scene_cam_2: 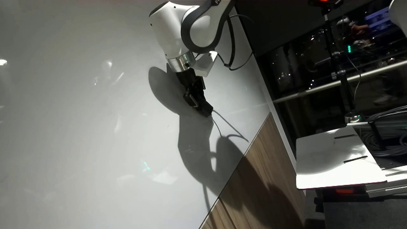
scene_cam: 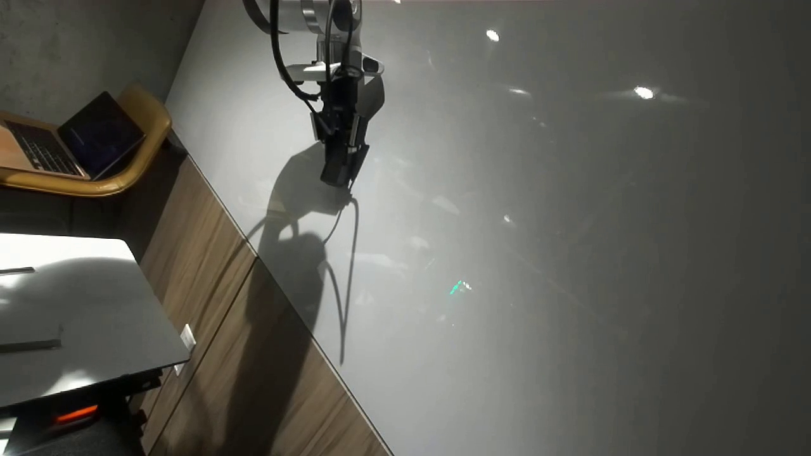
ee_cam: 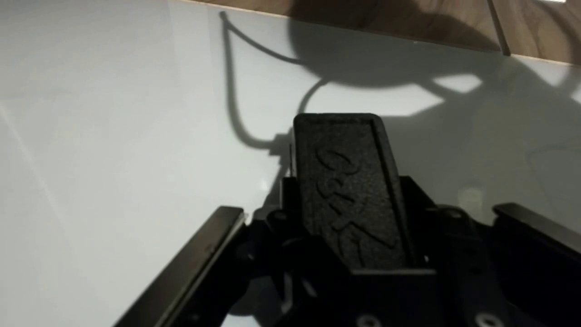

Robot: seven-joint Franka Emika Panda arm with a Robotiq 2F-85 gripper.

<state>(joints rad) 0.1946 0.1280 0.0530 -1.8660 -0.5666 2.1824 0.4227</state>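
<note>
In an exterior view, a laptop [scene_cam: 70, 142] lies open on a mustard-yellow chair [scene_cam: 155, 123], well to the left of a black eraser-like block [ee_cam: 349, 190]. Lower left of the block is a white-topped table [scene_cam: 95, 304], and between the two runs wood-grain panelling [scene_cam: 196, 234], partly darkened by a broad shadow [scene_cam: 288, 278]. Next comes the block itself, held over a glossy white board [scene_cam: 538, 190] by the gripper [scene_cam: 344, 151]: its jaws are partly closed, pressed to the block's two long sides, with nothing else between them. The wrist view shows a matte, grainy back with a raised rim and script lettering I cannot read for certain. The underside is hidden, and I cannot tell whether it touches the board or hangs just off it. Right of the block, the board stretches away, shiny with reflected light. The block looks light and stiff-backed, probably softer underneath, more grippy than slippery, and hard to break; the long sides, where the fingers [ee_cam: 414, 200] sit, seem the best hold.
</note>
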